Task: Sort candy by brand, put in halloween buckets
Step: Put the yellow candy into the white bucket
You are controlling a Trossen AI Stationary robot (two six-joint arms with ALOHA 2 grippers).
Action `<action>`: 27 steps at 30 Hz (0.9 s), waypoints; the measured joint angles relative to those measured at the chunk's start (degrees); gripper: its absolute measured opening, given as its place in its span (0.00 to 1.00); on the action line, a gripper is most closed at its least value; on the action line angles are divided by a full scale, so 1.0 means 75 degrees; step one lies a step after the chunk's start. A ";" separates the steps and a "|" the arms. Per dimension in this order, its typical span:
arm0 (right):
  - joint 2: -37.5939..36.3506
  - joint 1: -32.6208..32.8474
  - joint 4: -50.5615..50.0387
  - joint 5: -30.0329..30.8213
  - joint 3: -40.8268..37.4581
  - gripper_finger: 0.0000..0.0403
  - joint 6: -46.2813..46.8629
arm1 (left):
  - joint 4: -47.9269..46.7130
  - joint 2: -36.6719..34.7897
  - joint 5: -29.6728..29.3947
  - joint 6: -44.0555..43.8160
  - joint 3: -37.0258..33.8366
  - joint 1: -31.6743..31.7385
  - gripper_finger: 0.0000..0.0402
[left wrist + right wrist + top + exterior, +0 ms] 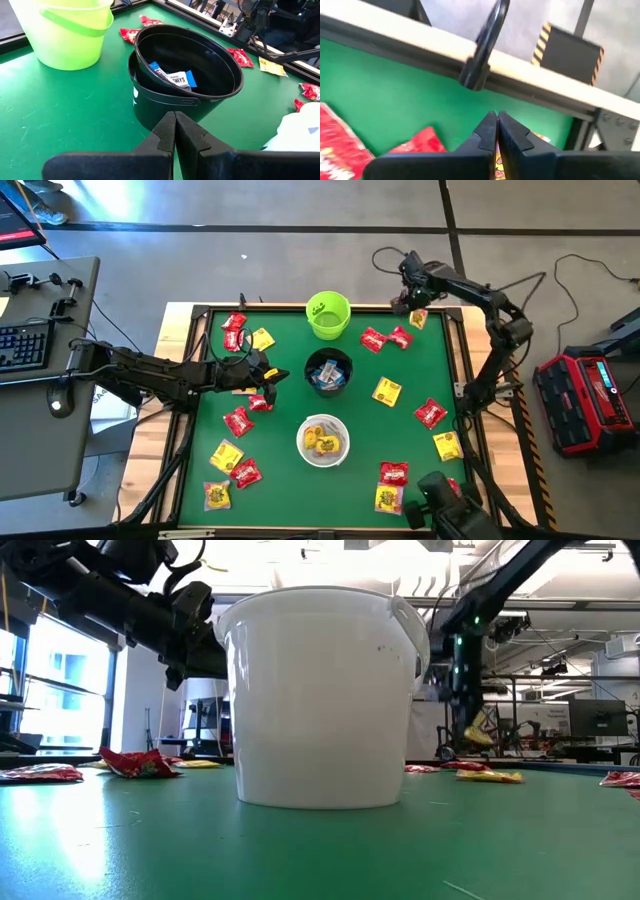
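Right gripper (416,313) at the far right corner of the green bench (280,470); fingers (512,134) clamped together on a yellow candy packet (498,162), seen edge-on between them in the right wrist view. In the low view the same packet hangs below the gripper, apparently just clear of the bench surface; that view is poor at this distance. Two red packets (385,338) lie just left of it.

Left gripper (268,377) reaches in from the left, fingers (165,132) pressed together with nothing between them, pointed at the black bucket (328,371) and just beside it.

Buckets stand in a line down the bench middle: lime green bucket (328,315) far, black centre, white bucket (323,440) near. The black one holds blue-and-white packets (172,77); the white one holds yellow packets (323,442).

Loose candy: red and yellow packets (245,335) at far left, more (232,465) at near left, a yellow packet (387,391) right of the black bucket, a red packet (430,413) and a yellow one (447,446) along the right side, a red and a yellow (391,485) at the near edge.
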 joint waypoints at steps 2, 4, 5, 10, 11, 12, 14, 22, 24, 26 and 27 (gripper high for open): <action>-0.0340 0.0069 -0.0029 -0.0053 0.0051 0.00 0.0016 | 0.0000 0.0000 0.0003 0.0001 0.0000 0.0000 0.00; -0.0722 0.0144 -0.0052 -0.0119 0.0057 0.00 0.0051 | 0.0003 0.0000 0.0003 0.0000 0.0000 0.0000 0.00; -0.0913 0.0213 -0.0058 -0.0131 0.0057 0.00 0.0069 | 0.0004 0.0000 0.0003 0.0000 0.0000 0.0000 0.00; -0.1865 0.0753 -0.0129 -0.0091 0.0057 0.00 0.0394 | 0.0009 0.0000 0.0003 0.0000 0.0000 0.0000 0.00; -0.2046 0.0918 -0.0151 -0.0010 0.0057 0.00 0.0449 | 0.0009 0.0000 0.0003 0.0000 0.0000 0.0000 0.00; -0.2215 0.1099 -0.0185 0.0052 0.0057 0.00 0.0518 | 0.0009 0.0000 0.0003 0.0000 0.0000 0.0000 0.00; -0.2505 0.1494 -0.0218 0.0113 0.0057 0.00 0.0695 | 0.0011 -0.0002 0.0003 0.0000 0.0000 0.0000 0.00; -0.3388 0.3445 -0.0170 0.0029 0.0060 0.00 0.1502 | 0.0012 -0.0001 0.0003 0.0003 0.0000 0.0006 0.00; -0.3479 0.4017 -0.0162 0.0017 0.0060 0.00 0.1698 | 0.0012 0.0000 0.0003 0.0003 0.0000 0.0006 0.00; -0.3501 0.4600 -0.0121 0.0022 0.0060 0.00 0.1879 | 0.0010 -0.0003 0.0003 0.0006 0.0000 0.0006 0.00; -0.3499 0.4901 -0.0085 0.0050 0.0060 0.00 0.2004 | 0.0010 -0.0001 0.0003 0.0006 0.0000 0.0006 0.00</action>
